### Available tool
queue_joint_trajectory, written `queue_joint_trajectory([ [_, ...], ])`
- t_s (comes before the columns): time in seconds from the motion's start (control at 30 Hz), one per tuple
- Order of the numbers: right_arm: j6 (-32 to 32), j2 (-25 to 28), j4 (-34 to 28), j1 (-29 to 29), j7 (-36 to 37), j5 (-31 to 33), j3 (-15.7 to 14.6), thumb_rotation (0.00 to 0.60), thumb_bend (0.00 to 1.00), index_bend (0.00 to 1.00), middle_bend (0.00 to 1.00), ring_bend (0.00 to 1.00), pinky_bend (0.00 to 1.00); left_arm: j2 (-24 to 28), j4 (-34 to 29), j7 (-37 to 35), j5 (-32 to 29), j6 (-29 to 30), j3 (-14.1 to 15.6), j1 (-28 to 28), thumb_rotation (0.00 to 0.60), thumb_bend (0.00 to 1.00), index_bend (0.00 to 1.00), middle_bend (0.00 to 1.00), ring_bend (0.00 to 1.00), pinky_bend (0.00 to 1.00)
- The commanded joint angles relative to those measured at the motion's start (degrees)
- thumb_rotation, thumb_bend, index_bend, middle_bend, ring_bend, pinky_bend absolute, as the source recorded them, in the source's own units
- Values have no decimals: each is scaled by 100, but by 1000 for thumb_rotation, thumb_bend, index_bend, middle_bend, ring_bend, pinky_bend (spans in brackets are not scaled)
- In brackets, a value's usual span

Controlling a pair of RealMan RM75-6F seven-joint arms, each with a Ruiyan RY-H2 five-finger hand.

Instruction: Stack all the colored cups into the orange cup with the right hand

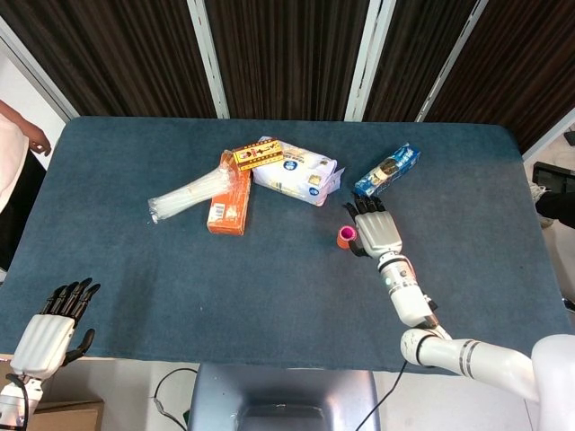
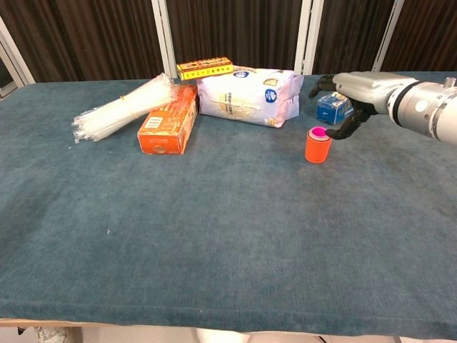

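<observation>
An orange cup (image 2: 318,148) stands upright on the blue table cloth, with a pink cup (image 2: 318,132) nested inside it so that only the pink rim shows. In the head view the same stack (image 1: 347,237) sits just left of my right hand (image 1: 377,230). My right hand (image 2: 355,91) hovers beside and slightly above the stack, fingers spread and holding nothing. Its thumb curls down close to the pink rim; contact cannot be made out. My left hand (image 1: 52,334) rests at the near left table edge, fingers extended and empty.
Behind the cups lie a blue snack packet (image 2: 333,108), a white tissue pack (image 2: 246,96) with a yellow box (image 2: 205,68) on it, an orange box (image 2: 168,119) and a clear plastic sleeve (image 2: 118,111). A person (image 1: 16,175) stands at the far left.
</observation>
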Motion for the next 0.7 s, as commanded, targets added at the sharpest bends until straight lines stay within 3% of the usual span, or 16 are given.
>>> queue_joint_trajectory([
  [0.03,161,311,-367,-138,33,-186,-92,600,441,0,0,0,0,2,-1,-2,-1,-4,0,-2,600,446,0,26,60,110],
  [0.17,966,1106,-1411,-785,348,-1114,-484,600,427,0,0,0,0,17,-11,-16,21,69,-6,25,600,447,0,26,59,109],
  [0.27,1840,1805,-2121,-1614,552,-1999,-1187,600,402,0,0,0,0,25,-4,-32,27,173,-32,62,600,448,0,17,57,109],
  [0.33,2508,2099,-2214,-2256,755,-2559,-1711,600,390,0,0,0,0,21,8,-58,34,257,-60,86,600,448,0,4,42,109],
  [0.4,2995,2124,-1957,-2742,1076,-2862,-1995,600,380,0,0,0,0,-6,51,-101,78,354,-86,103,600,448,0,0,19,108],
  [0.47,3229,2030,-1565,-3108,1517,-2856,-2074,600,369,0,0,0,0,-78,151,-178,220,519,-110,112,600,449,0,0,5,105],
  [0.57,3146,2132,-1479,-3151,1789,-2991,-2030,600,357,0,0,0,0,-214,334,-158,451,769,-117,141,600,456,0,0,0,95],
  [0.7,3498,2077,-1412,-3317,1769,-3345,-1942,600,342,0,0,0,0,-245,340,-60,445,723,-82,155,600,456,0,0,0,91],
])
